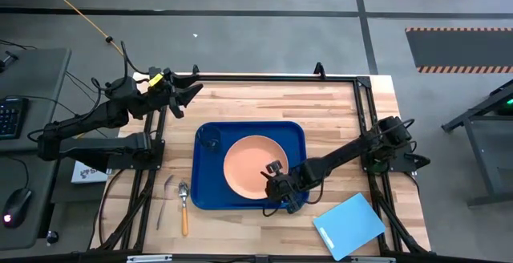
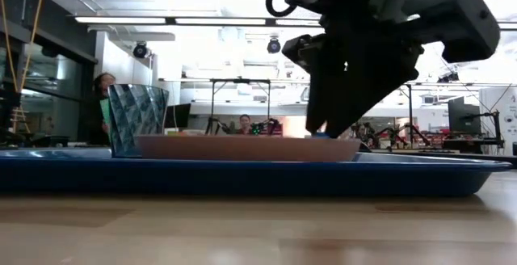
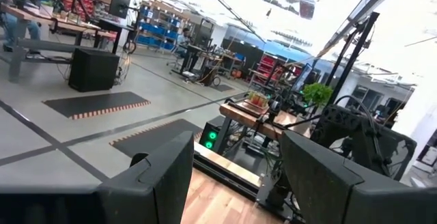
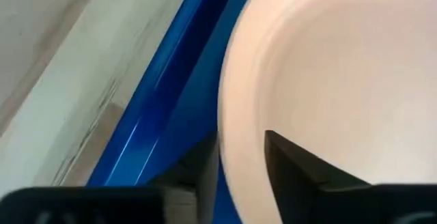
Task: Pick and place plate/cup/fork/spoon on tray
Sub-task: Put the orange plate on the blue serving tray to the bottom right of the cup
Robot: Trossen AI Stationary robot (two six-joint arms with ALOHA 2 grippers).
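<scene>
From above, my right gripper (image 1: 278,184) sits at the lower right edge of the plate (image 1: 250,165), which lies in the middle of the tray (image 1: 203,197) at the centre of the frame. The cup (image 1: 210,138) stands in the tray's upper left corner. The fork (image 1: 163,199) and spoon (image 1: 183,205) lie side by side on the bare wood table (image 1: 264,99) just left of the tray, lower left of centre. A light-blue board (image 1: 349,225) rests at lower right. My left gripper (image 1: 186,95) hangs at upper left, over the table's far edge, its fingers spread and holding nothing.

At table height, the plate (image 2: 242,147) rests flat in the tray (image 2: 242,174), cup (image 2: 137,119) at left, my right gripper (image 2: 335,128) coming down on the plate's right rim.

My left wrist camera sees only the room past my parted fingers (image 3: 157,179).

My right wrist camera shows my fingers (image 4: 293,166) straddling the plate's rim (image 4: 328,80), one inside, one outside over the tray (image 4: 164,115), not gripping it.
</scene>
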